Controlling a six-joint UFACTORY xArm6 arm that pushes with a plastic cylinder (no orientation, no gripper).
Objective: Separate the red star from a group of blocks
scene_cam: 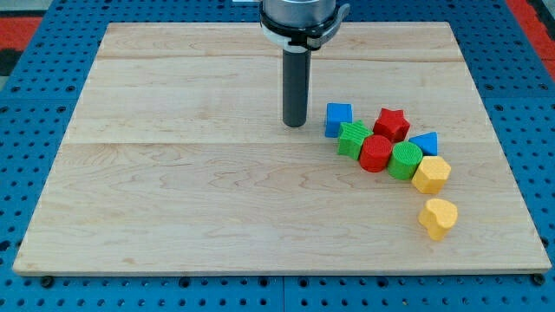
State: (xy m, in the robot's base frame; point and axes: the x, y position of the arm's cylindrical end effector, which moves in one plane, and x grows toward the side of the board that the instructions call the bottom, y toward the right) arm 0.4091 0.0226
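**Our tip beside the blue cube, red star still in the cluster**

We see a pale wooden board (173, 173) lying on a blue perforated table (35, 130); its whole left half carries nothing but wood grain.

Moving toward the view's right, we reach our dark rod, hanging straight down from the arm's silver collar at the view's top. My tip (295, 125) rests on the board just to the left of the blue cube (338, 118), close beside it; we cannot tell whether the two touch. We have no jaws here, only this bare rod, so nothing is grasped.

Next comes the group. The blue cube sits at its upper left, with a green block (353, 139) just below and to its right. A red cylinder (376, 152) touches that green block, and a second green block (405, 160) follows on the red cylinder's right.

The red star (392, 124) lies above the red cylinder, at the top of the cluster, pressed close to its neighbours. To its right sits a blue triangular block (425, 142), then a yellow hexagonal block (431, 174) below it. A yellow heart-like block (438, 217) stands slightly apart, lowest of all.
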